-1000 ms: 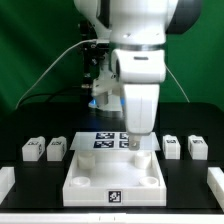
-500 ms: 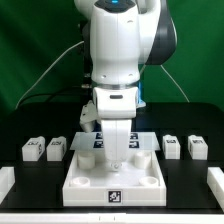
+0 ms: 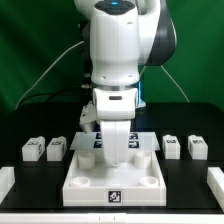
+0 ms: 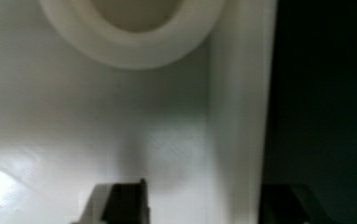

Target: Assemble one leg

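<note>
Four legs, small white blocks with black-and-white tags, lie on the black table: two at the exterior view's left and two at its right. My gripper hangs low over the back of the large white tray, far from every leg. In the wrist view the gripper is open and holds nothing. One dark fingertip is over the tray's white surface, and the other is beyond its edge over the dark table. A round corner socket lies ahead.
The marker board lies flat behind the tray, partly covered by the arm. White blocks sit at the front corners of the table. A green backdrop and cables are behind the robot.
Over the last second the arm has swung to the exterior view's left and turned, bringing the gripper down over the tray's back. In the last half second it has hardly moved.
</note>
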`<state>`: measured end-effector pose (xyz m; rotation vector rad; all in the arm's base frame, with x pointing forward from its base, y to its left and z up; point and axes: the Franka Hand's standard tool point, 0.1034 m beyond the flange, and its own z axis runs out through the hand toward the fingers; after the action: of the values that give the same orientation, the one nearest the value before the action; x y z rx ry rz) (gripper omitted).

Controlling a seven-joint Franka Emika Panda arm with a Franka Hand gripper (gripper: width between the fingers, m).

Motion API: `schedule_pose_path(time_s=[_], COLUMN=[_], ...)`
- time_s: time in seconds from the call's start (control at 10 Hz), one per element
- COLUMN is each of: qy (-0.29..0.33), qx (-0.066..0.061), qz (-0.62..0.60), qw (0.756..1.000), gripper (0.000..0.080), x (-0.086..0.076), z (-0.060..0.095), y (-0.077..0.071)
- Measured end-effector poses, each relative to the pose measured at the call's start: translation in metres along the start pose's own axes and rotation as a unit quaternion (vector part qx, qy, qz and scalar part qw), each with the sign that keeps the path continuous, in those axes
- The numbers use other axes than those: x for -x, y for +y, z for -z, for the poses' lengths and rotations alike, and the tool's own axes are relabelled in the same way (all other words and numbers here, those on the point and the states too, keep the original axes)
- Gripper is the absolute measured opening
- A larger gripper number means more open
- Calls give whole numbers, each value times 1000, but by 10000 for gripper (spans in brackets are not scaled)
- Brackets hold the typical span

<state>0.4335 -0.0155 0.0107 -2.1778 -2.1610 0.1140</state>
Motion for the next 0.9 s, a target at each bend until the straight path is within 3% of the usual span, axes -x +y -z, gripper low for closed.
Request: schedule_pose_path(time_s=[0.1,0.2,0.7,0.9], qy=[0,0,0,3], qx=[0,3,6,12], qz=[0,0,0,-6], qw=[1000,1000,1000,1000], gripper=[248,67,67,67], x=[0,0,0,-12], z=[0,1,1,3], y=[0,1,3,13])
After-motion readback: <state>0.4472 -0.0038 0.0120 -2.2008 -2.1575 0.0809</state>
